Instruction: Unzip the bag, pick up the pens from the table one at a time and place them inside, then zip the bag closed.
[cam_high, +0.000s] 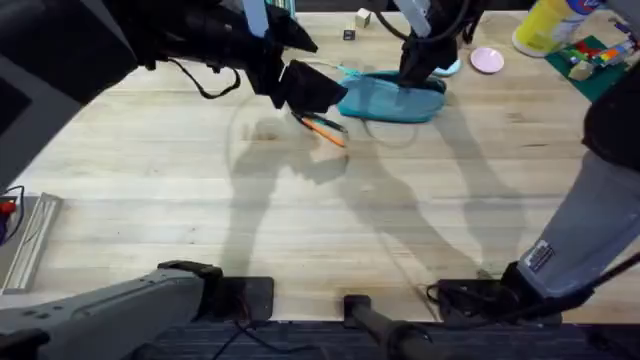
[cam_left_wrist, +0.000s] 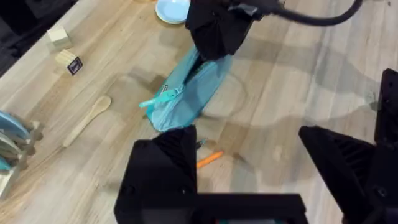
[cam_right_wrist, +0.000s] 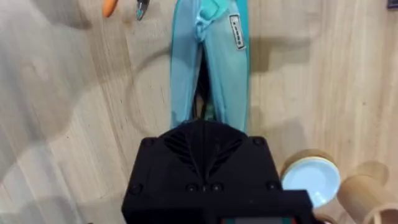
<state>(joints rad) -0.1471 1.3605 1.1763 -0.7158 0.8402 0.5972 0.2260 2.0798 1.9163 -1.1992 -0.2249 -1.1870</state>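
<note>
We start at the right claw (cam_high: 418, 78), which stands at the far end of the desk (cam_high: 300, 230), toward 1 o'clock in the overhead view. It is at the right end of the bag (cam_high: 385, 100). In the right wrist view the bag (cam_right_wrist: 211, 68) runs straight away from the black claw body, and its zipper is parted into a dark slit. The fingers are shut; whether they are pinching the fabric, we cannot tell, because the claw body hides them.

The left claw (cam_high: 300, 88) hangs just beside the left end of the bag, at about 9 o'clock from it. In the left wrist view its two black fingers (cam_left_wrist: 165, 168) are spread wide with nothing held between them. The bag (cam_left_wrist: 186, 93) lies beyond them on the desk.

The pens (cam_high: 325, 128) lie on the desk just under the left claw, at about 7 o'clock from the bag. The orange one (cam_left_wrist: 210, 159) shows between the spread fingers; the black one lies close beside it.

A light-blue dish (cam_left_wrist: 172, 10) sits beyond the bag.
</note>
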